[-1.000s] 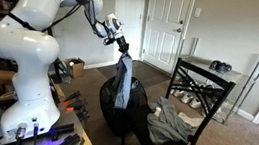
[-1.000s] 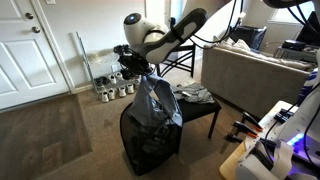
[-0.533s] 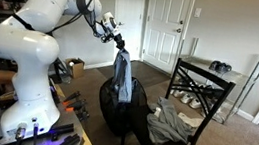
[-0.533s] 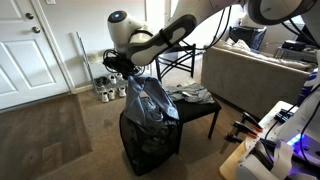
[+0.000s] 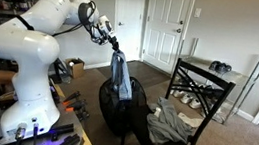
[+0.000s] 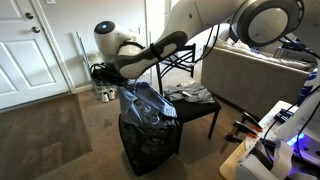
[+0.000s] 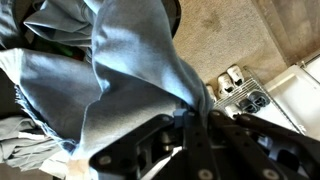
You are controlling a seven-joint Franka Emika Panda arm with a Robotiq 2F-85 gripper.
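Blue-grey cloth (image 5: 121, 76) hangs pinched in the fully closed gripper (image 5: 112, 46); a slow, straight lift should clear the hamper (image 5: 113, 121).

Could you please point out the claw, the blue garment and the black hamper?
claw (image 5: 111, 45), in an exterior view, between its fingertips
blue garment (image 5: 121, 77), in an exterior view, middle of hanging cloth
black hamper (image 6: 140, 158), in an exterior view, front wall

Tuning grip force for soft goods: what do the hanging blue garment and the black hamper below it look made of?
Blue garment: thin woven cloth, maybe cotton or chambray. It is matte and drapes in soft folds from the gripper.
Black hamper: looks like fine synthetic mesh on a flexible frame, since its walls are partly see-through. Exact fibres can't be told.
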